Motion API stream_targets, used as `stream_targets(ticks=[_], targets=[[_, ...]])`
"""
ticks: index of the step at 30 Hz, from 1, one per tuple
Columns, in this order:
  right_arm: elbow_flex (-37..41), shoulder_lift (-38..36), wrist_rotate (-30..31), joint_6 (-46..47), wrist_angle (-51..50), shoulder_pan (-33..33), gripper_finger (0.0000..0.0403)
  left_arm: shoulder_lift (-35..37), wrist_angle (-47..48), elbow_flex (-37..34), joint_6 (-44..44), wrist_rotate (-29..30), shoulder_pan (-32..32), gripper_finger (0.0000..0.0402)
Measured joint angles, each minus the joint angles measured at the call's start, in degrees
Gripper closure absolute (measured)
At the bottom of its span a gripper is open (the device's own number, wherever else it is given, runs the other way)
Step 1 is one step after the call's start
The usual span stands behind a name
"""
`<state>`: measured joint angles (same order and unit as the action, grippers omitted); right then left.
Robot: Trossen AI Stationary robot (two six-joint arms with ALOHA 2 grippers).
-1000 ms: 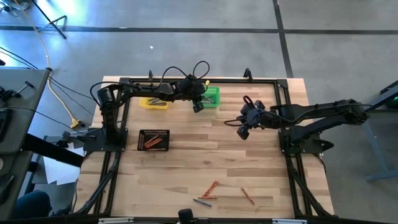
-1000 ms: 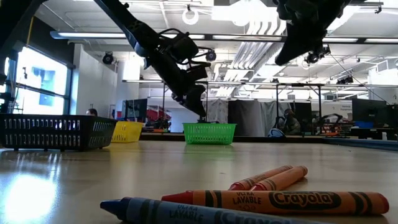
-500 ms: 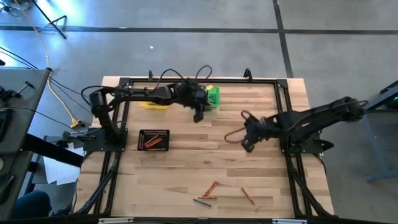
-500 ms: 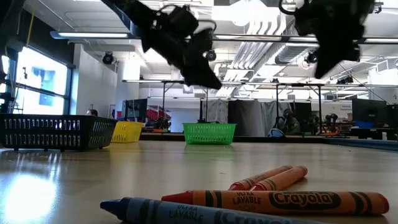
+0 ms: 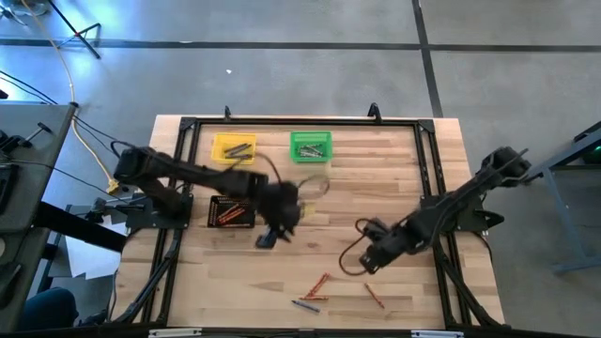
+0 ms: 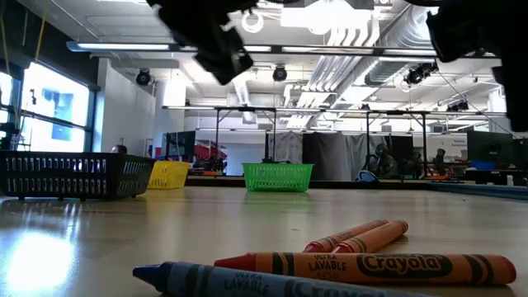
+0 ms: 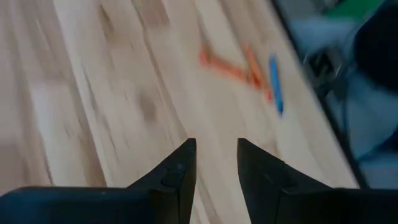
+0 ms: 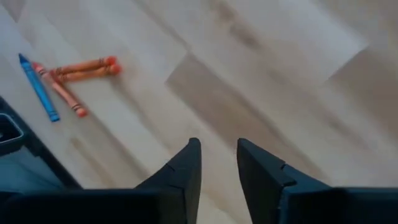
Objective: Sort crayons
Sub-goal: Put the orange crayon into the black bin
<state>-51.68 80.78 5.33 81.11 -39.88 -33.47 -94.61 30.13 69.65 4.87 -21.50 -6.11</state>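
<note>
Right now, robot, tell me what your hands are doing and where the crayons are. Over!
Left gripper and right gripper both open, empty, above the table. Loose crayons near the front edge, untouched. Nothing in the way.

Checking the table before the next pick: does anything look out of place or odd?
Nothing is damaged or spilled. Loose crayons still lie unsorted near the table's front edge: a cluster of orange crayons with a blue crayon beside it, and one orange crayon apart, well away from the bins.

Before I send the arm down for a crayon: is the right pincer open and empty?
Open and empty. In its wrist view the right pincer shows a clear gap between its fingers with only bare table behind; the crayons lie farther off.
</note>
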Motion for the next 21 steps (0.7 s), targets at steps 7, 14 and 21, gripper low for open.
stream_targets(ticks=[7,14,21], targets=[[0.0,7.06,-2.39,8.62,13.25,-4.51,0.0299,-0.04,5.54,0.0,-3.54,10.69,-10.47,0.0298],[0.0,10.91,-2.8,16.75,21.02,-7.65,0.0299,-0.04,5.18,0.0,-7.32,13.33,-15.22,0.0298],[0.0,12.34,-2.77,24.64,21.54,-11.29,0.03,-0.04,2.03,0.0,-8.29,13.73,-17.71,0.0298]])
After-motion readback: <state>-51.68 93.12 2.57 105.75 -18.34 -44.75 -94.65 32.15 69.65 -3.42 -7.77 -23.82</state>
